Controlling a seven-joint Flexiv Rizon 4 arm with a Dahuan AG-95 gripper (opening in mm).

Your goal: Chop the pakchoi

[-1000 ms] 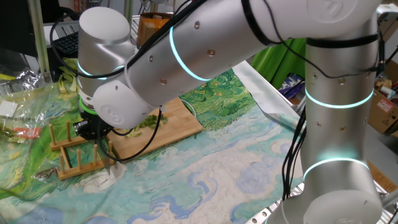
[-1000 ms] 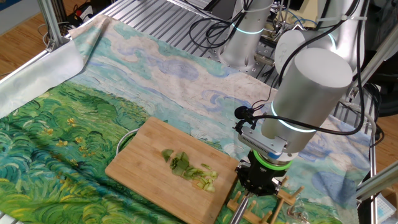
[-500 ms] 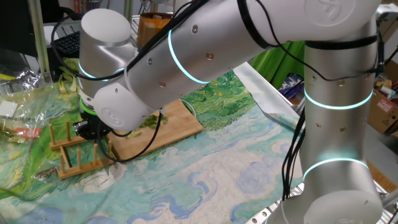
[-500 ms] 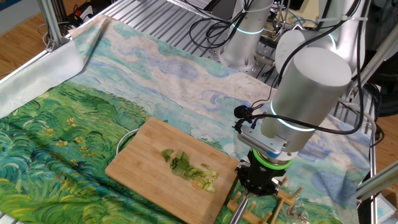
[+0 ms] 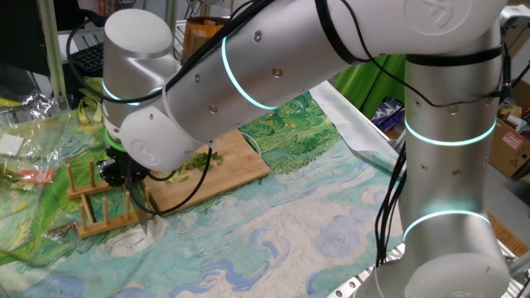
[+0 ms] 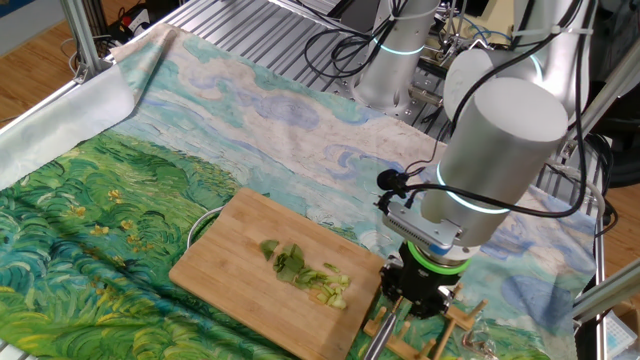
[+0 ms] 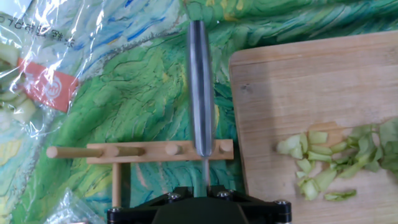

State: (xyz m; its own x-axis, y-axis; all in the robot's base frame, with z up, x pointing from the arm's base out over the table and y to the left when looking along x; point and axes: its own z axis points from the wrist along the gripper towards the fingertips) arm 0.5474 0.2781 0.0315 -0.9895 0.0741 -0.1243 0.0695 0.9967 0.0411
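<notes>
The gripper showed only as a black housing at the bottom edge of the hand view, its fingers out of sight, so how far they were parted could not be told. A knife with a long grey metal handle and thin blade ran straight up from that housing toward 12 o'clock and appeared to be held by it. The knife crossed over a small wooden rack made of a flat bar with round pegs, lying on a cloth painted in greens and blues. At 3 o'clock from the knife lay a bamboo cutting board. On the board, toward 4 o'clock, the pakchoi lay as a loose heap of short cut pieces, pale green-white stem bits mixed with darker green leaf scraps, well apart from the blade. At 10 o'clock, crinkled clear plastic packaging with an orange label lay on the cloth.
</notes>
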